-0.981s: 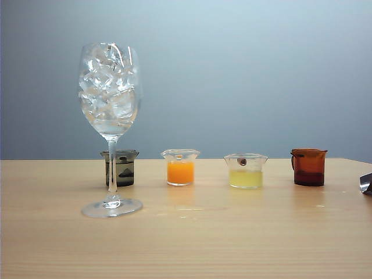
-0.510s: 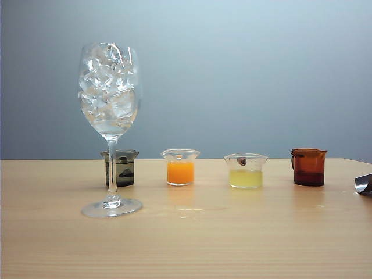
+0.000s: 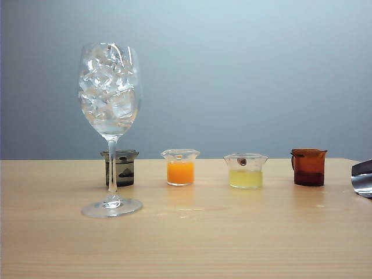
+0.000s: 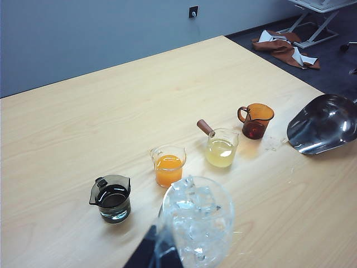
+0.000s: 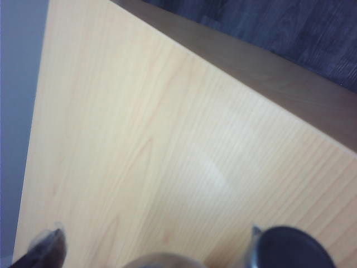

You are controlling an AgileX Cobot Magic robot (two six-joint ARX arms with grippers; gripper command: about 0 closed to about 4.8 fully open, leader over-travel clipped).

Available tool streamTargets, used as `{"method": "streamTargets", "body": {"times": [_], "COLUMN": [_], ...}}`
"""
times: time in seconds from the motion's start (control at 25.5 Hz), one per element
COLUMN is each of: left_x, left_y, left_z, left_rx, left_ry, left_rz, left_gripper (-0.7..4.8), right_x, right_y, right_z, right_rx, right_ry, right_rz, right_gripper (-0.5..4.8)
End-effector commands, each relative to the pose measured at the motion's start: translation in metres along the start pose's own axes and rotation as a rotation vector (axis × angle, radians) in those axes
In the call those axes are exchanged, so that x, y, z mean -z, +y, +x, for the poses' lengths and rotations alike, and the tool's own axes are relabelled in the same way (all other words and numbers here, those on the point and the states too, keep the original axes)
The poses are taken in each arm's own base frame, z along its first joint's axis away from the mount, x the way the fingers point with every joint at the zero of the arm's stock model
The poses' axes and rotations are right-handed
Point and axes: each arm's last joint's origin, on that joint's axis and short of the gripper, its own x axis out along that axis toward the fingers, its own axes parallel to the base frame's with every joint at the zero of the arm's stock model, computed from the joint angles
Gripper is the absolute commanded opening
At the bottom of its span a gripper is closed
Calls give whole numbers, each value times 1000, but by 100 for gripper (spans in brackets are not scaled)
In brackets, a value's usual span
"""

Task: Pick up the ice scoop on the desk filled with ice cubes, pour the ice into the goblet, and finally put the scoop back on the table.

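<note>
Scoop down, goblet full.
I see the shiny steel scoop (image 4: pixel 323 124) empty on the table (image 4: pixel 100 106) beside my wide-open right end effector (image 5: pixel 156 245); left end effector (image 4: pixel 162 257) is closed on nothing near the ice-filled goblet (image 3: pixel 110 99).

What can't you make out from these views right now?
- Shiny steel ice scoop: handle cut off by the frame edge in left wrist and exterior views.
- Left gripper: outside the exterior view; blurred in left wrist view.
- Right gripper: fingers apart, blurred; scoop contact unclear.
</note>
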Motion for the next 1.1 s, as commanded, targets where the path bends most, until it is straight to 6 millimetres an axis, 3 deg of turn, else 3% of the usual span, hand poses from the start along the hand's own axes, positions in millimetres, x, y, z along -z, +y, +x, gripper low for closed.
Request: {"method": "streamTargets", "body": {"times": [0.04,0.31,0.39,0.43,0.55,0.75,0.86,1.1], "left_x": [-2,-2,-2,-2,-3,-4,-4,-5], "left_y": [0,0,0,0,0,0,0,-1], "left_z": [-1,-1,-1,-1,-1,-2,-2,-10], "left_rx": [3,4,3,4,3,2,-3,-78], "left_ry": [-15,-15,-15,-15,-22,-33,-33,-61], "left_rz": [9,9,9,9,11,7,-6,-18], "left_gripper": [-5,-5,-5,-5,-5,-5,-5,-5], "right_x": [3,12,13,13,13,26,50,101], "right_y": [5,15,23,28,55,96,125,155], "right_z": [-11,-34,-45,-50,-76,-100,-110,-120], "right_rx": [28,56,34,23,-57,-173,-215,-315], "right_ry": [-12,-18,-36,-47,-84,-122,-173,-154], "right_rz": [-2,-2,-23,-44,-162,-353,-536,-804], "right_gripper": [420,421,386,337,-1,-3,-3,-3]}}
